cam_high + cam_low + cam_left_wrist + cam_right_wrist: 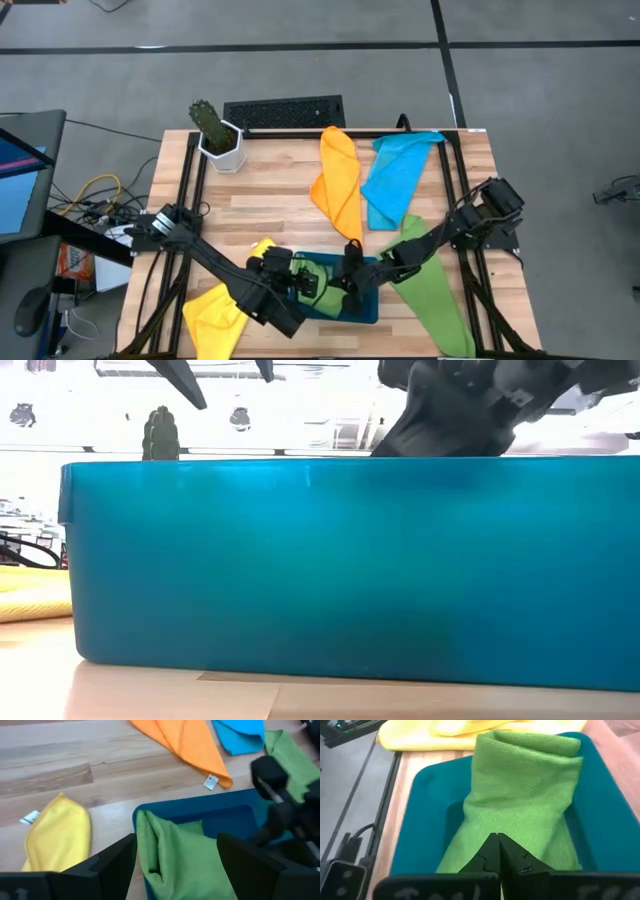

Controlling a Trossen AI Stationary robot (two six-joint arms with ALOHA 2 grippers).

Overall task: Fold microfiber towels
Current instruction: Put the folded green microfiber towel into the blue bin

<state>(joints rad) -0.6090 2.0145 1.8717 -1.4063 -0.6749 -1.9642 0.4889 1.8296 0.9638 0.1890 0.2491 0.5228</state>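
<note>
A folded green towel [520, 795] lies in the dark teal tray [365, 305] near the table's front edge. My left gripper [177, 865] hangs open above the towel's left part, one finger on either side and clear of it. My right gripper [498, 840] is shut, its tips on the towel's right part. A yellow towel [215, 315] lies bunched left of the tray. An orange towel [338, 180] and a blue towel [395, 175] lie farther back. A second green towel [435, 290] lies spread to the right of the tray. My right gripper presses its shut fingertips on the top face of the folded green towel [495, 827], near the towel's end toward the table's right. The fingers slant down from the table's right side. The towel lies in the tray under them, folded in several layers.
A potted cactus [215, 130] and a black keyboard [283, 112] stand at the table's far edge. The tray's front wall [350, 560] fills the low view. Bare wood shows between the tray and the towels farther back.
</note>
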